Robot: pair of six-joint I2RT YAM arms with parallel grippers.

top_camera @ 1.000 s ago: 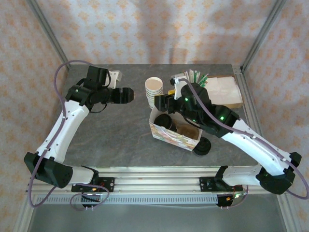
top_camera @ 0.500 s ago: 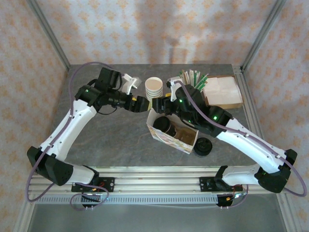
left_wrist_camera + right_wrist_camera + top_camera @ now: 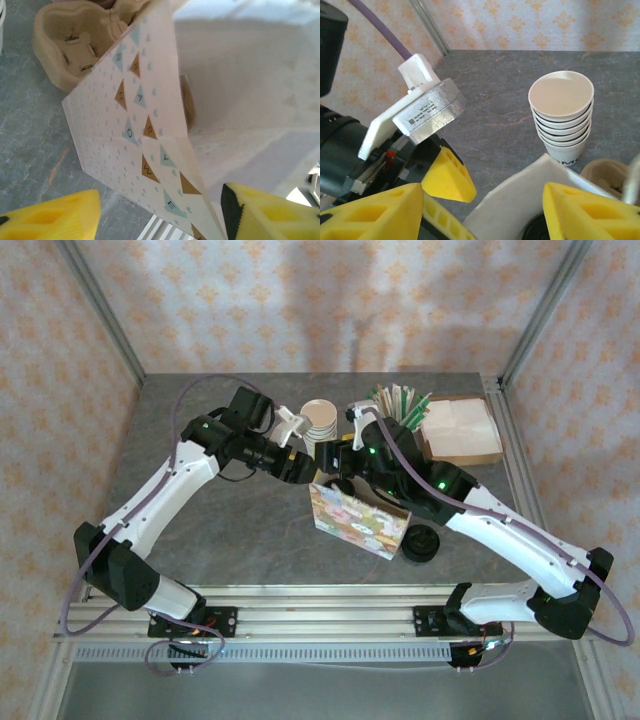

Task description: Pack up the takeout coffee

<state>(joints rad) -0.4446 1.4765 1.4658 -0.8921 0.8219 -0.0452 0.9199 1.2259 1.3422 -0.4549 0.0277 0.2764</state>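
Note:
The patterned paper bag (image 3: pixel 360 520) stands in place, its printed side raised. The takeout coffee sits inside it; I see just a sliver of its black lid (image 3: pixel 538 231) past the bag's white inner wall (image 3: pixel 520 200). My left gripper (image 3: pixel 298 468) is open, and its yellow fingers (image 3: pixel 50 220) straddle the bag's folded edge (image 3: pixel 165 150). My right gripper (image 3: pixel 331 455) is open over the bag's mouth, with the rim between its fingers (image 3: pixel 590 215). The left gripper's yellow fingertip (image 3: pixel 447 175) shows just beside it.
A stack of lidless beige cups (image 3: pixel 320 418) stands right behind the bag. A pulp cup carrier (image 3: pixel 75 45) lies beside it. Loose black lids (image 3: pixel 420 543) sit at the bag's right. Napkins (image 3: pixel 460 430) and stick packets (image 3: pixel 400 400) are at the back right.
My left arm has swung right from the back left to the bag's left edge. The bag's printed side has been raised, so it now hides part of the inside.

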